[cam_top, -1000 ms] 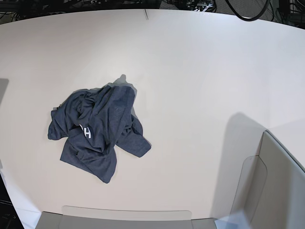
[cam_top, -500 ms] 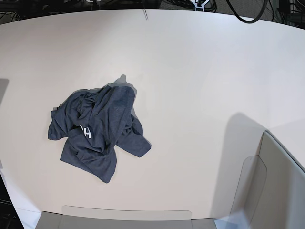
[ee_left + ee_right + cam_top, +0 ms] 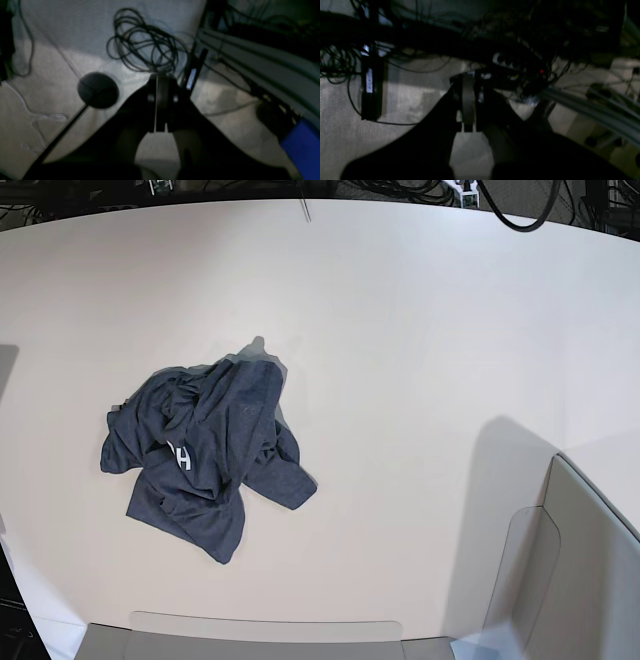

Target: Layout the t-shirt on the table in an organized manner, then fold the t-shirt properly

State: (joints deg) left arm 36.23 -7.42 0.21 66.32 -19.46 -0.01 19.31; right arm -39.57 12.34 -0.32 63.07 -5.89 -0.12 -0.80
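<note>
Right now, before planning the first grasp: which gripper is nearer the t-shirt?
Right, likely. The t-shirt lies on the right arm's half of the table. Both the right gripper and left gripper are off the table, shut, facing cables.

A crumpled t-shirt [image 3: 205, 455] lies on the left half of the bench [image 3: 420, 330], well apart from panels [image 3: 570, 580] at the right front corner.

My grippers: matte black, wedge-shaped.
Left gripper [image 3: 158, 105] has two round screws flanking its centre seam; right gripper [image 3: 468, 100] carries a smooth black rounded pad.
</note>
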